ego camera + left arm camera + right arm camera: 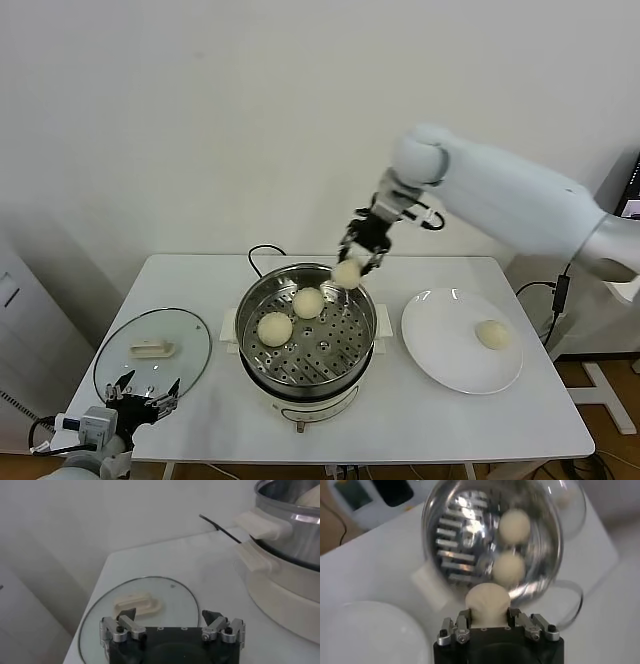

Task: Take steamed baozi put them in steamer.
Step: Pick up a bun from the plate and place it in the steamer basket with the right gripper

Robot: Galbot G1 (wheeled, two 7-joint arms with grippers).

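I have two baozi [291, 314] already lying in the steamer [300, 385] at frame centre. My right hand [349, 268] is clamped on a third bun [346, 273], above the pot's far rim. One bun [492, 334] waits on the plate [440, 360] at right. My left hand [143, 395], fingers apart, idles lower left by the glass lid [115, 362].

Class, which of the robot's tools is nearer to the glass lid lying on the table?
The left tool. It hovers open at the near edge of the glass lid. The right tool is far off, holding a baozi over the steamer.
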